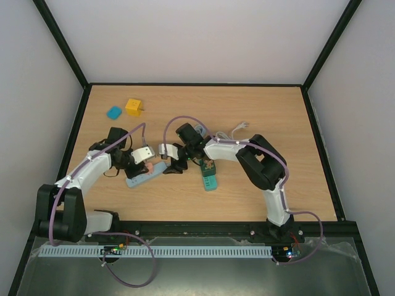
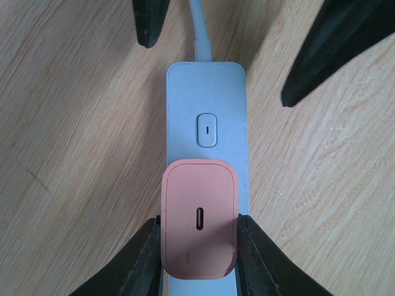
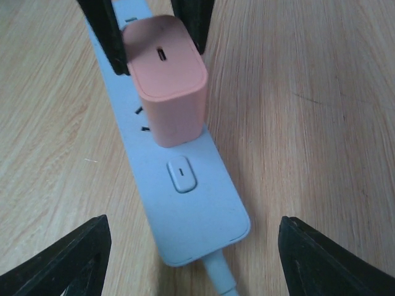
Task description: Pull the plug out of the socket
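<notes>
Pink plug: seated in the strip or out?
Seated. The pink plug meets the power strip with no prongs showing; the left gripper clamps its sides.

Plainly a robotics lab, a boxed-in test cell. Closed on three sides by blank white panels [image 1: 185, 37] set in black frame bars [image 1: 62, 46]. Floored by a bare wood-grain counter [image 1: 290, 111], with a left arm [image 1: 86, 172] and a right arm [image 1: 259, 161], white and black, bolted to a black rail [image 1: 197, 229] at its near edge. Strung with purple cables [image 1: 181, 118], with a white slotted wire duct [image 1: 185, 251] along the front. Scattered with small odd pieces: a yellow block [image 1: 133, 106], a blue piece [image 1: 114, 113].
</notes>
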### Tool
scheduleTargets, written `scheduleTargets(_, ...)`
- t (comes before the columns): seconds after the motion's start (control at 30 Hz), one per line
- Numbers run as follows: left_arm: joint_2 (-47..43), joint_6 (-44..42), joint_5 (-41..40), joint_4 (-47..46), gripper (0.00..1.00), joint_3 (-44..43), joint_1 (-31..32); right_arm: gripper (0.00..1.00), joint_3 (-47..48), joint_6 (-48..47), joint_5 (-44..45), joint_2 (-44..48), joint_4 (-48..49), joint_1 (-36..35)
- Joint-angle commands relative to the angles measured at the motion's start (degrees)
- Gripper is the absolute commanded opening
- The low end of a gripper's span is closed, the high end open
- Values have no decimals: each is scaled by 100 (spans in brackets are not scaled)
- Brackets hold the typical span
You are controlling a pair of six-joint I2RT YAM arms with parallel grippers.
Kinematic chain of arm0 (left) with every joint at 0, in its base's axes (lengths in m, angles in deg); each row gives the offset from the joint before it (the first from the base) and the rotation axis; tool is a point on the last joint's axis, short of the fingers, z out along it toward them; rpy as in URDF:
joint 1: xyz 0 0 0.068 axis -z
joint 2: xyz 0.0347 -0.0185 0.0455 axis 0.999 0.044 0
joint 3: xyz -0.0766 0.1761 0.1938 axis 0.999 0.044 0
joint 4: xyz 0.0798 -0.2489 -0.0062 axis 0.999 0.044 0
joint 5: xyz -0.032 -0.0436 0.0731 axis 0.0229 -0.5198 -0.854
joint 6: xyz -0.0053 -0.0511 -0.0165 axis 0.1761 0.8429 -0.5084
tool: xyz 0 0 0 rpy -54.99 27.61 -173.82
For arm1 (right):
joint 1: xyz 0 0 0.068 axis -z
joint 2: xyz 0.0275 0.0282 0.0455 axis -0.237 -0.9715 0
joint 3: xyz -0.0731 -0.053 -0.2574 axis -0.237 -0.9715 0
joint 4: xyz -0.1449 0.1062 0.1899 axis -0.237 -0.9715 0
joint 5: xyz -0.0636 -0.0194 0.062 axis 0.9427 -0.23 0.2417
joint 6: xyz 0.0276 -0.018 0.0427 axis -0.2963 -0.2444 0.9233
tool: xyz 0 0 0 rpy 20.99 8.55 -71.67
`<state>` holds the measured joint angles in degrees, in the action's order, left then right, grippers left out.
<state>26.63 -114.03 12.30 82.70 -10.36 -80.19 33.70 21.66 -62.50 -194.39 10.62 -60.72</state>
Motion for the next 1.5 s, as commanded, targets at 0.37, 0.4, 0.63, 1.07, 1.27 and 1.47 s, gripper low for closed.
scheduleTargets(0.37, -11, -718, 555, 308, 17, 41, -271, 65, 468, -245, -223, -613, -83, -147)
scheduleTargets(0.4, -3, -742, 581, 302, 17, 44, -279, 63, 513, -243, -248, -651, -113, -151)
scheduleTargets(0.63, 7, -709, 748, 259, 16, -16, -298, 54, 625, -235, -332, -776, -186, -186)
scheduleTargets(1.07, -265, -689, 1107, 321, 16, -85, -308, 29, 355, -163, -275, -748, -77, -181)
scheduleTargets(1.27, -376, -675, 1346, 358, 15, -113, -311, 20, 320, -234, -120, -748, -193, -186)
scheduleTargets(1.47, -354, -806, 1673, 513, 14, -166, -415, 14, 263, -240, 4, -724, -229, -186)
